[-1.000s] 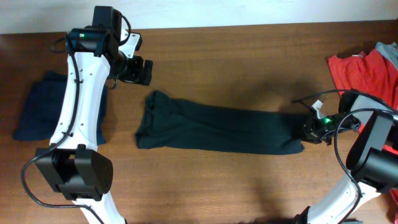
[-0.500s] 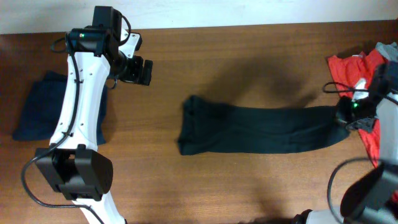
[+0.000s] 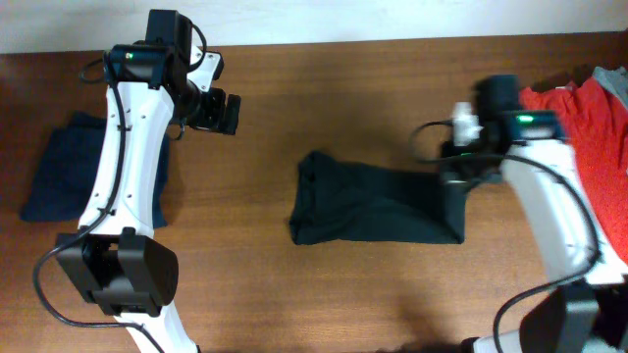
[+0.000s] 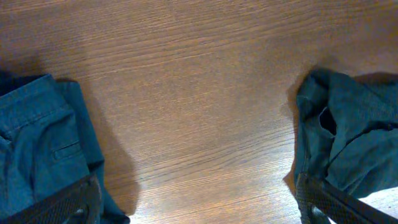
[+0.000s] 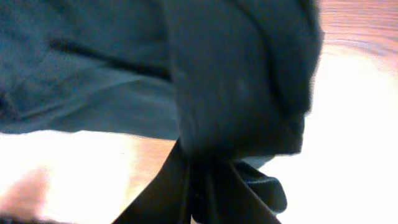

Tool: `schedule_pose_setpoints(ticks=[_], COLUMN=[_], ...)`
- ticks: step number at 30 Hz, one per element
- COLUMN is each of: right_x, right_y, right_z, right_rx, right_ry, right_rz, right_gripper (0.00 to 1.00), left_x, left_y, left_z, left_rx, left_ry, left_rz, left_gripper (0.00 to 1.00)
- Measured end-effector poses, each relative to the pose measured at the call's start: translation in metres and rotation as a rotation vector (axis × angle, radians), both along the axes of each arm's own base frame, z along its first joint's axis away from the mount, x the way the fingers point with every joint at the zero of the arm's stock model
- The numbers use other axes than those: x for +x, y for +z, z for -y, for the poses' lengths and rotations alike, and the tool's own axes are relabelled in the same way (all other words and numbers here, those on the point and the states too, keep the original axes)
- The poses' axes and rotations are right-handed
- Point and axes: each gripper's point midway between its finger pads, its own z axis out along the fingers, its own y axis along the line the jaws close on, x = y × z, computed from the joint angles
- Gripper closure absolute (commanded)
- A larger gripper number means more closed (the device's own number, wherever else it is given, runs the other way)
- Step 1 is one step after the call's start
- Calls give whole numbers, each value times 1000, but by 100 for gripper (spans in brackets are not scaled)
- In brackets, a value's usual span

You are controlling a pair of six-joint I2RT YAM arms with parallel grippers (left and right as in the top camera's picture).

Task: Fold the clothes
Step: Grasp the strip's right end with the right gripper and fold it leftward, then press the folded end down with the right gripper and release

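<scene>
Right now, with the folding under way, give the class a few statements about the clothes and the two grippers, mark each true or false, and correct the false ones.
1. The right gripper is shut on one end of the black T-shirt. True.
2. The left gripper holds the navy garment. False: it is open, holds nothing and hangs over bare table.
3. A red garment lies at the table's far right, beyond the right arm. True.
4. The black T-shirt lies on top of the navy garment. False: the two are apart, with bare wood between them.
</scene>
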Motion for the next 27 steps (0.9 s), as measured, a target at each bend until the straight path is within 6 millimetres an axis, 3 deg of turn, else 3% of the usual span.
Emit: schedule_pose_setpoints(ticks=[7, 11, 21, 27], right_x=[1, 4, 11, 5], right_y=[-23, -37, -82, -78], right_z=[-93, -132, -182, -214], right_rx=[43, 71, 185, 268], right_ry=[174, 219, 244, 310], right_rz=[-12, -1, -58, -44], right_gripper=[94, 94, 95, 96], left_x=[0, 0, 0, 0], left_y=[0, 0, 0, 0], left_z=[0, 0, 0, 0], left_rx=[0, 0, 0, 0], left_ry=[0, 0, 0, 0], left_rz=[0, 0, 0, 0], left_gripper=[1, 1, 1, 1])
